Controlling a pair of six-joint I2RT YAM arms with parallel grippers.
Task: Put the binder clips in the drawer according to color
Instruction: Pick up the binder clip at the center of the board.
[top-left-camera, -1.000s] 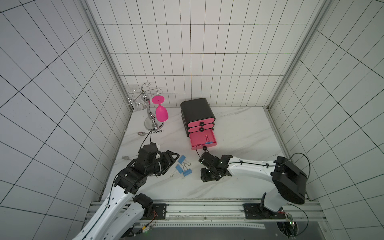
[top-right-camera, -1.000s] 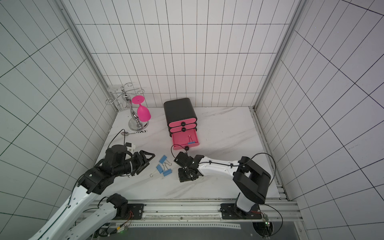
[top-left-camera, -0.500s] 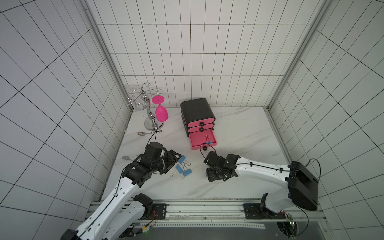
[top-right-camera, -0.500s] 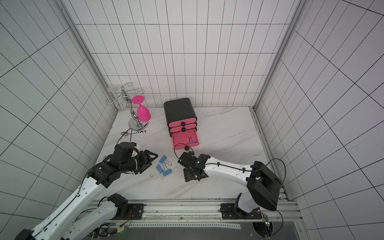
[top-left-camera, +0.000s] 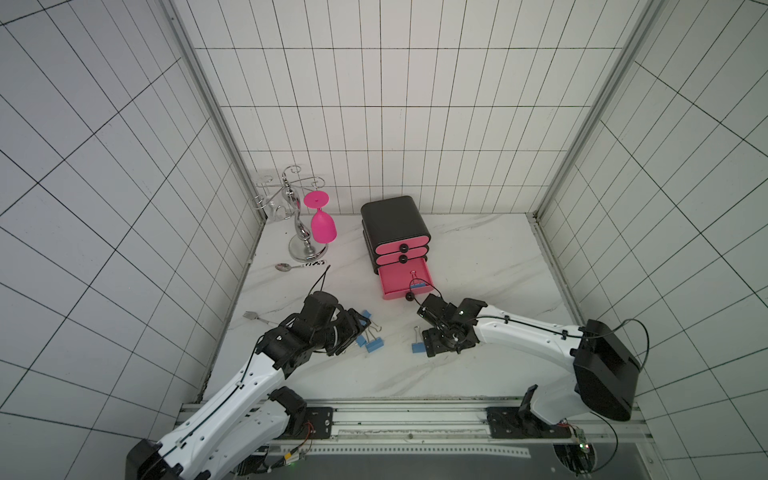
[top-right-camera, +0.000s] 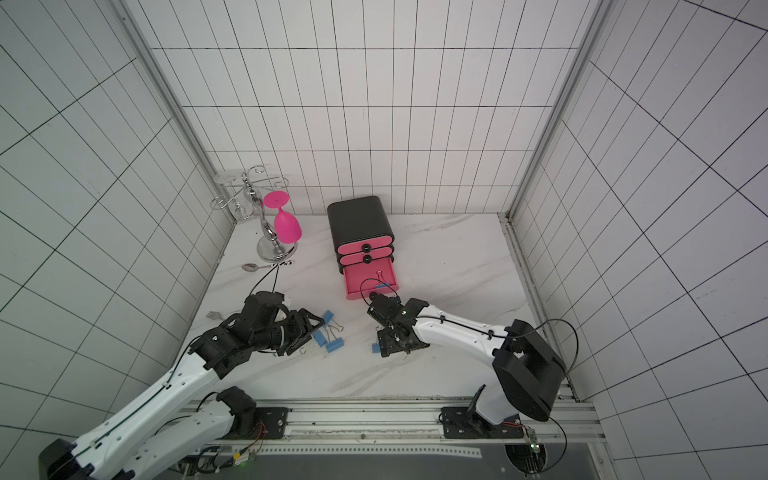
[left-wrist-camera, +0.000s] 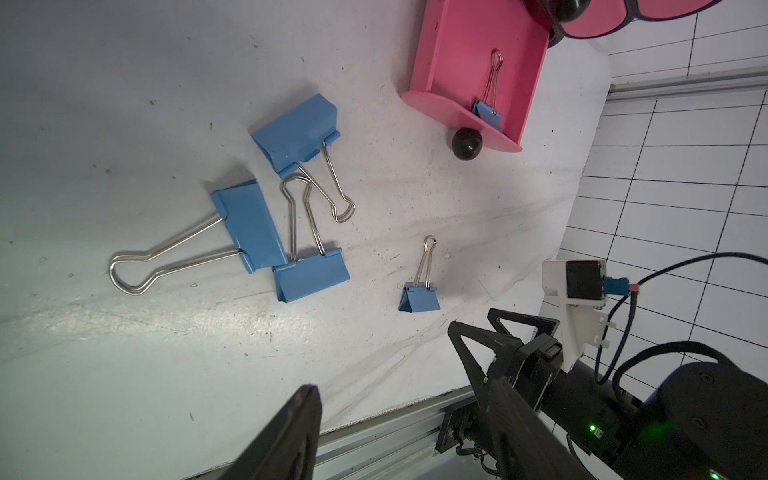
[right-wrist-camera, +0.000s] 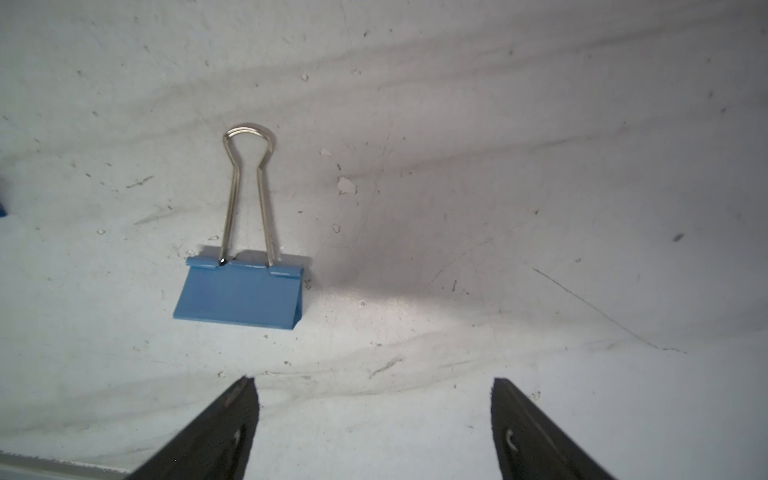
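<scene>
No text, label, brand or number is showing legibly in any view. Dark marks on the handle of the spoon (top-left-camera: 285, 267), lying on the worktop (top-left-camera: 478, 257), are appearing too small to read as lettering.

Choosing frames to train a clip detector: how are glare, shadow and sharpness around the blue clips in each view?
Right wrist view: the lone blue clip is sharp, with a soft dark shadow beside it. Left wrist view: a glare streak crosses the table next to the crisp three-clip cluster. Both top views: even light, no glare, but both are tiny.
</scene>
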